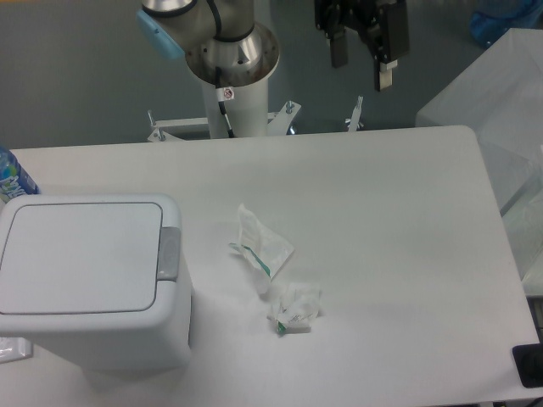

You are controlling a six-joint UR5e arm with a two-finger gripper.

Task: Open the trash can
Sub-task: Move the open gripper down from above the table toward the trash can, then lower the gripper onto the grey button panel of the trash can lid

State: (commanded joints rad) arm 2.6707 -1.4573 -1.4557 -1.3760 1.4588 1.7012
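Bin [89, 284] sits at the table's [382, 212] near-left corner, lid shut; it looks like light, rigid, slick plastic, so I'd press the grey latch [169, 253], jaws hanging parted and empty high above.

White table [382, 212], two crumpled white wrappers with green print seen at its centre, one [260, 248] above the other [295, 307], blue-labelled bottle [12, 180] cut off at left edge, dark object [529, 365] at lower right corner.

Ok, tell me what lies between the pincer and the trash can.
In the camera view, only bare table lies between the pincer and the trash can; both wrappers sit off that line.
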